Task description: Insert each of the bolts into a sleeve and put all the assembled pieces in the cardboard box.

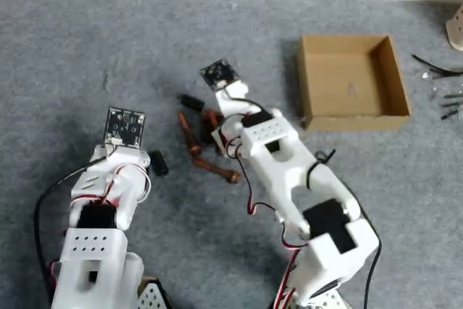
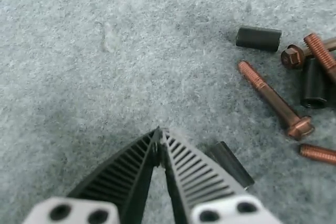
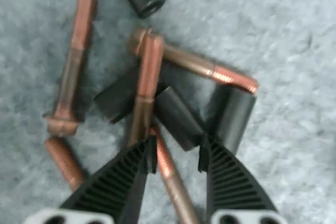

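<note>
Several copper bolts and black sleeves lie in a loose pile on the grey carpet left of the cardboard box [image 1: 352, 81]. My right gripper [image 3: 177, 153] stands open over the pile, with its fingers either side of a bolt [image 3: 169, 171] and a sleeve [image 3: 178, 119]. Another bolt [image 3: 144, 87] lies across the sleeves, and one bolt [image 3: 71, 72] rests apart. My left gripper [image 2: 159, 132] is shut and holds nothing, low over bare carpet. A lone sleeve [image 2: 231, 163] lies just beside it. Farther off lie a second sleeve [image 2: 258, 39] and a long bolt [image 2: 273, 100].
The box is open at the top and nothing lies in it. Loose cables and small tools [image 1: 443, 88] lie at the table's right edge. Bare carpet stretches to the far left and along the back.
</note>
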{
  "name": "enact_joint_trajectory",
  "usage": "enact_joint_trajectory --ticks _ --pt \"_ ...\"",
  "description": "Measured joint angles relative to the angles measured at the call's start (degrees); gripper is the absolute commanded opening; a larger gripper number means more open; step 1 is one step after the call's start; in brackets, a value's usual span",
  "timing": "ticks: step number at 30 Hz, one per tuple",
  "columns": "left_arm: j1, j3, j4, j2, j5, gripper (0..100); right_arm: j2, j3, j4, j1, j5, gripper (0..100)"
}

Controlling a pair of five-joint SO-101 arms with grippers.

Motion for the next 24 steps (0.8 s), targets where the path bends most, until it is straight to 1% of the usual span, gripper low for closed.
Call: enact_joint_trajectory --ticks 4,8,13,18,24 --pt "0.0 0.0 0.0 0.0 0.0 1 2.11 -0.35 -2.46 0.0 2.64 12.4" --pt "0.0 0.0 0.0 0.0 0.0 1 2.55 -0.35 -2.64 0.0 4.4 12.4" --pt "0.0 0.0 0.0 0.0 0.0 1 2.55 -0.35 -3.08 0.88 5.01 12.4" --pt "0.0 0.0 0.0 0.0 0.0 1 -1.76 -0.18 -2.99 3.16 5.1 12.4" --pt "0.0 0.0 0.0 0.0 0.0 1 -8.97 2.9 -2.99 2.9 5.1 12.4"
